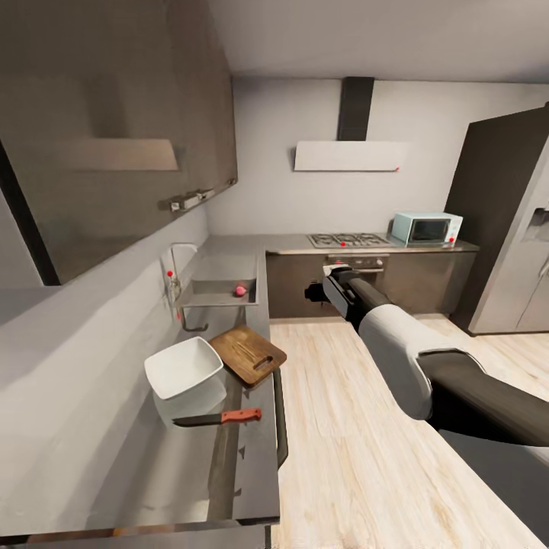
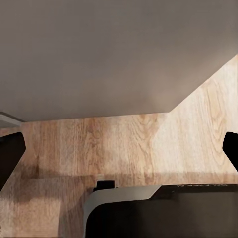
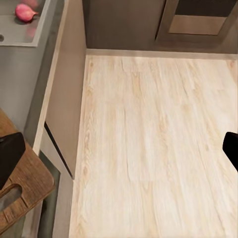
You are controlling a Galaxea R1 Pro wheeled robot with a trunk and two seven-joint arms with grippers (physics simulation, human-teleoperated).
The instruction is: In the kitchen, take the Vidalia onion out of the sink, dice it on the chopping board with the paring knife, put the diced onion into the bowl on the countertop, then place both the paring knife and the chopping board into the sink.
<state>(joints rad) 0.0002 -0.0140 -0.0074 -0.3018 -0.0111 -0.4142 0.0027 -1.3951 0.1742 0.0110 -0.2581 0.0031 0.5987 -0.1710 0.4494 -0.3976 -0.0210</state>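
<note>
The robot's right gripper (image 1: pixel 314 292) hangs over the wooden floor (image 1: pixel 366 427), fingers (image 3: pixel 11 153) spread apart and empty; the left fingers (image 2: pixel 10 153) are also wide open. The Vidalia onion (image 1: pixel 240 290) still sits in the sink (image 1: pixel 217 292), well beyond the chopping board (image 1: pixel 248 353), bowl (image 1: pixel 184 368) and paring knife (image 1: pixel 219 418) on the counter (image 1: pixel 152 473). The likely risk: a long reach from here could sweep the board, which overhangs the counter edge, or nudge the round bulb so it rolls off.

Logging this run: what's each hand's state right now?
Left hand: open, empty, over the floor.
Right hand: open, empty; onion lies in the sink.
</note>
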